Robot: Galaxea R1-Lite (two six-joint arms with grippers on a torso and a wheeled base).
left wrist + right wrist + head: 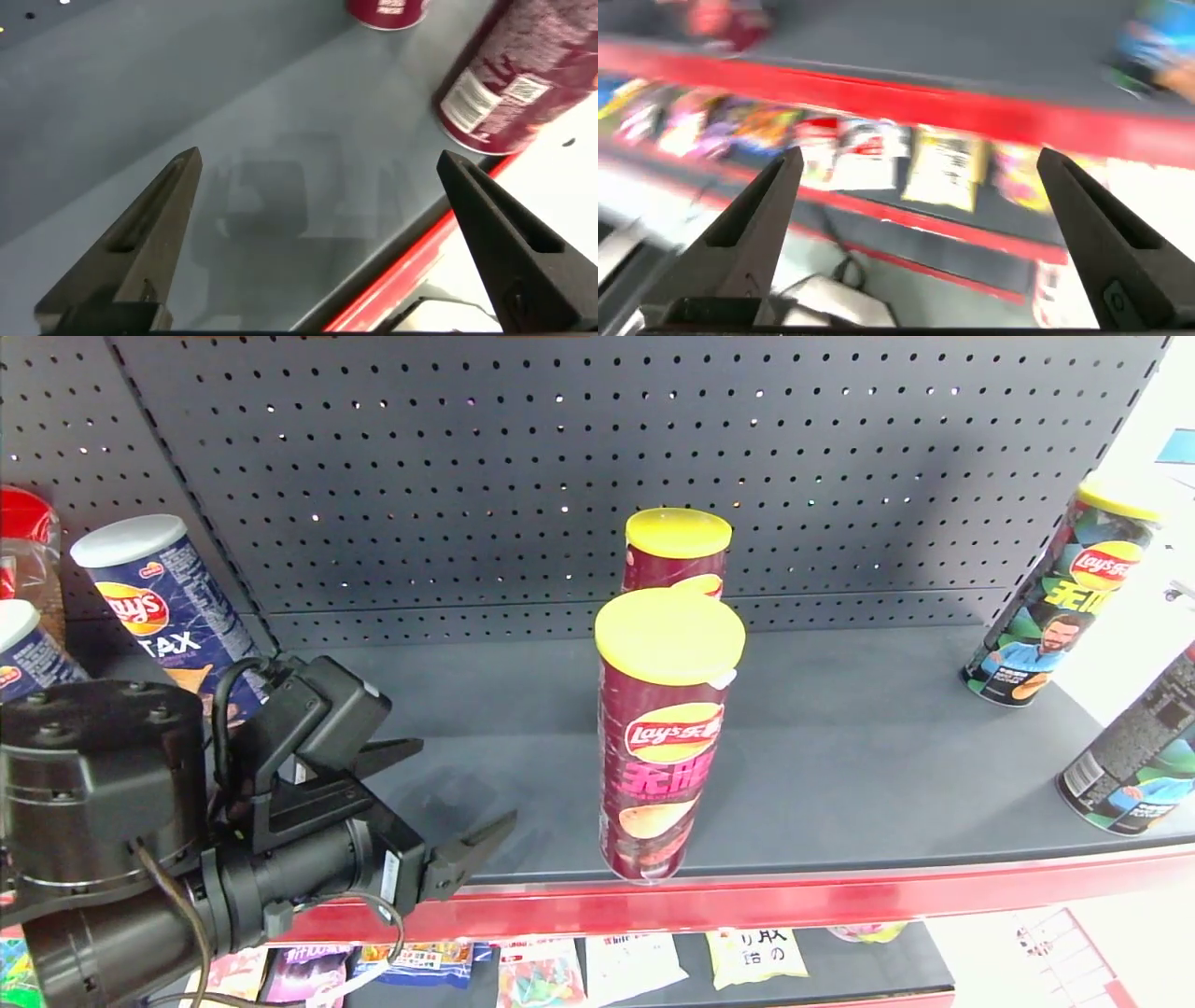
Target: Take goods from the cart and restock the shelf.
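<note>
Cans at the far edges of the head view are only partly seen. A blue chip can [168, 607] with a white lid stands behind the left gripper [464, 784], its lower part covered by that arm's wrist. A second white-lidded can [23, 649] beside it is cut by the frame. Well off to the right of the left gripper, a green-and-black can [1064, 607] with a yellow lid stands upright, and another dark can [1134, 765] nearer the shelf front is cut off.

The left gripper [318, 159] hangs over the grey shelf deck [840, 756] with its fingers spread wide and nothing between them. To its right, apart from the fingertips, a maroon chip can [665, 747] with a yellow lid stands upright at the shelf's red front edge [794, 896]. In the left wrist view this can [509, 89] lies beyond one fingertip. A second maroon can [674, 555] stands directly behind the first, away from the pegboard [560, 448], with its lower part hidden by it.

The right gripper [920, 154] is also spread apart and empty. It faces the snack packets [943, 168] on the lower shelf, which are too indistinct to name. In the head view these packets [635, 966] lie below the red edge, cut by the frame.
</note>
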